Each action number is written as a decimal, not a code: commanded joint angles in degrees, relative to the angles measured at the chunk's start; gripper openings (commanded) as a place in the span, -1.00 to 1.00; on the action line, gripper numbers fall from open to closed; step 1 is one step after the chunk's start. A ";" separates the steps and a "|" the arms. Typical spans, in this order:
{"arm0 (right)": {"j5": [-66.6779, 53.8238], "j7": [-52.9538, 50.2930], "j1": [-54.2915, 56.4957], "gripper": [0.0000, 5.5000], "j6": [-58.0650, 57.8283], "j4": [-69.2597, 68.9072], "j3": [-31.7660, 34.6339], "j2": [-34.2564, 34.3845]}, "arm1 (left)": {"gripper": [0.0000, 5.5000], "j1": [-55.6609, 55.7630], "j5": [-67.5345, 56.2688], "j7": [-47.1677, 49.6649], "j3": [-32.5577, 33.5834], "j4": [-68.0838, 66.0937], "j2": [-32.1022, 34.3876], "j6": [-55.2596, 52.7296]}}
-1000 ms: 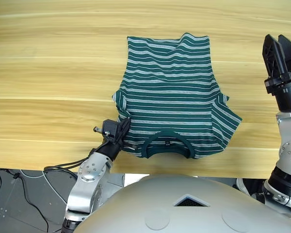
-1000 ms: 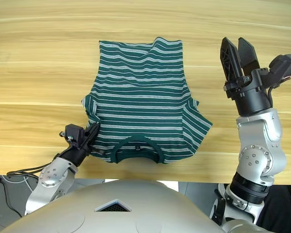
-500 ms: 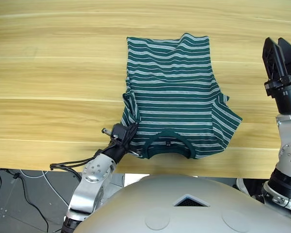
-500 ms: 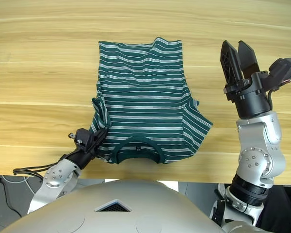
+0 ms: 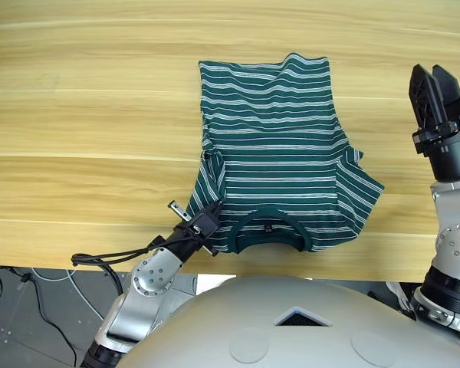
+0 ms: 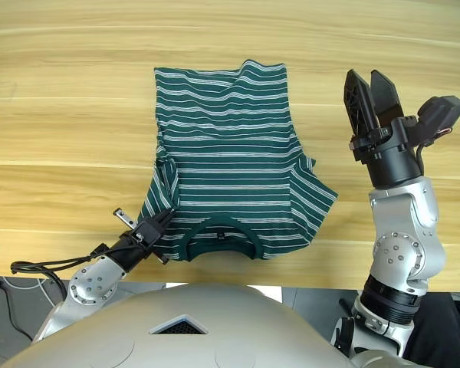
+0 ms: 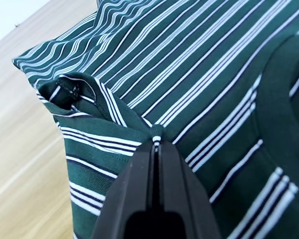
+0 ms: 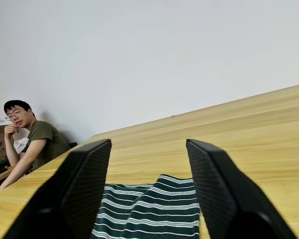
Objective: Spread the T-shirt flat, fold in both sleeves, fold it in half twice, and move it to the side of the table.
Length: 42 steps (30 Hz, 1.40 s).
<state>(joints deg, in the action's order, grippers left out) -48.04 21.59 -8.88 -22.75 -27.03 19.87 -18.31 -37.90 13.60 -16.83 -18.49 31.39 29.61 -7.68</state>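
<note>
Left pincer (image 7: 156, 143) tugged T-shirt (image 5: 276, 146) inward — fabric pinched, right pincer (image 6: 368, 83) agape

T-shirt (image 7: 199, 74) cut off by left wrist view's edges.

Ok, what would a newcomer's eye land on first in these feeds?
The dark green striped T-shirt at the near edge of the wooden table, collar toward the robot, its left sleeve bunched inward. Next, the left gripper shut on the fabric beside the collar, and the right gripper, open and upright, off the shirt's right side.
</note>
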 commanded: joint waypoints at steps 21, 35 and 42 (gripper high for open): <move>2.71 2.01 2.97 0.02 0.24 5.59 -2.93 0.26 | 0.31 -6.71 -24.46 -17.07 2.78 8.40 10.92 14.17; -13.43 9.72 -16.05 0.02 -23.93 10.36 9.72 -17.08 | 0.54 -4.68 -63.99 16.10 41.97 12.65 -4.49 7.50; 3.01 13.72 -16.37 0.02 -22.21 16.70 1.70 -25.62 | 0.54 -3.67 -63.94 19.30 44.79 14.42 -8.80 4.09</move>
<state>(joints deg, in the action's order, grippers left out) -49.94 35.87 -24.66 -46.06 -10.71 24.88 -42.33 -41.71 -50.20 1.97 25.81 44.76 21.49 -2.40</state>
